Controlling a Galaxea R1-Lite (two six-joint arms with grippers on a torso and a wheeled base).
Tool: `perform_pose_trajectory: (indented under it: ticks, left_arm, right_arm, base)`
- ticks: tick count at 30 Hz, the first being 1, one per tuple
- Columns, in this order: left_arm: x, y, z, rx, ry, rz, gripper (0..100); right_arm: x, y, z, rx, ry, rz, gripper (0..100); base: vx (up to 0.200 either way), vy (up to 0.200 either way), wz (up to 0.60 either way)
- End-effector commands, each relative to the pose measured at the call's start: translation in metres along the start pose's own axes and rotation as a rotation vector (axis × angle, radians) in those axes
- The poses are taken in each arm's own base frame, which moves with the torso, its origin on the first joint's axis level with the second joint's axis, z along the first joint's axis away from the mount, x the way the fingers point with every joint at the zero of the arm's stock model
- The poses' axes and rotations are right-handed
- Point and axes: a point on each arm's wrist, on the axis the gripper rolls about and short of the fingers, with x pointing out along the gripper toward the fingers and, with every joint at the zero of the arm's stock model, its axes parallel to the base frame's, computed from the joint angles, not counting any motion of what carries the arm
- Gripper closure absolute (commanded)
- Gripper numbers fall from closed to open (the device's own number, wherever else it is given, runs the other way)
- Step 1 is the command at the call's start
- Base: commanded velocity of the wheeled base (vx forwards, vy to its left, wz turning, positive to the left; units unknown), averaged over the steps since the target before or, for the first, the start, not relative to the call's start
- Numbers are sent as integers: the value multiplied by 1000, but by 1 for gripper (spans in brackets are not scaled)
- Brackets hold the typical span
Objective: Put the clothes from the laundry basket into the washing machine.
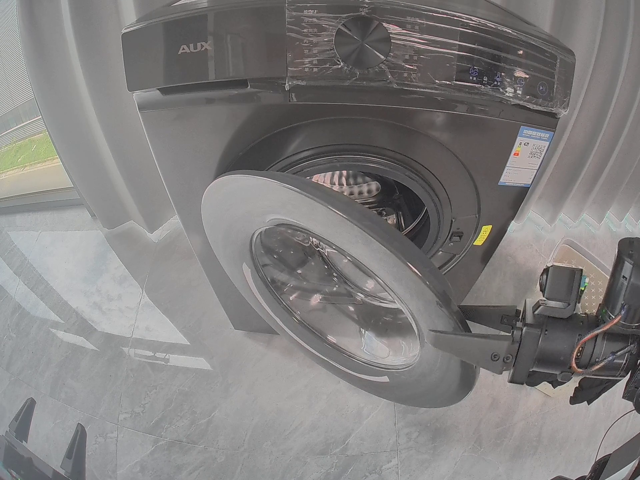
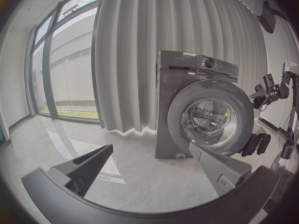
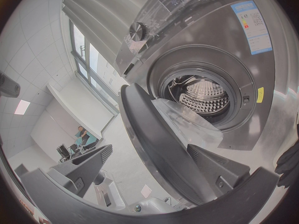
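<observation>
Straddling the rim of the door (image 1: 333,295) at lower right of the head view, right gripper (image 1: 448,323) has its fingers spread wide, one on the outer-face side and one on the glass side. Nothing is clamped; cannot tell if either finger touches the rim. Right wrist view agrees: the door edge runs between the two fingers (image 3: 215,168), right gripper (image 3: 149,147) wide.

Left gripper (image 1: 50,428) sits in the lower left corner of the head view, well above the floor (image 1: 133,288), well apart from the machine. In the left wrist view, left gripper (image 2: 150,146) is spread wide and holds nothing.

Washing machine (image 1: 200,141) fills centre frame. It is a dark grey front loader with the door swung out toward the camera, free edge at frame right by the right gripper. Drum (image 1: 357,191) shows through the opening above the door, perforated metal. Dial (image 1: 362,41) is top centre on a film-wrapped panel. Blue label (image 1: 527,156) is at upper right of the front, with a yellow sticker (image 1: 481,235) below it.

Laundry basket (image 1: 573,258) is pale, at the right edge of frame behind the right arm, just beside the machine. Clothes (image 2: 257,143) are dark and draped over the basket side, on the far side of the washer from the window (image 2: 71,63). Dark cloth also shows in the right wrist view (image 3: 288,165). Pleated curtain (image 1: 80,101) hangs behind the machine.
</observation>
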Motion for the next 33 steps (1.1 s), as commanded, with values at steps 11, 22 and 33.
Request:
perform_pose_trajectory:
  ticks: [11, 22, 33]
  left_arm:
    - [0, 0, -5, 0, 2, 1, 0]
    - [0, 0, -5, 0, 2, 1, 0]
    - [0, 0, -5, 0, 2, 1, 0]
  right_arm:
    - [-5, -6, 17, 23, -80, -40, 0]
    - [4, -22, 21, 40, -77, -98, 0]
    - [-6, -1, 1, 6, -15, -14, 0]
  base:
    - [0, 0, 0]
    - [0, 0, 0]
    - [0, 0, 0]
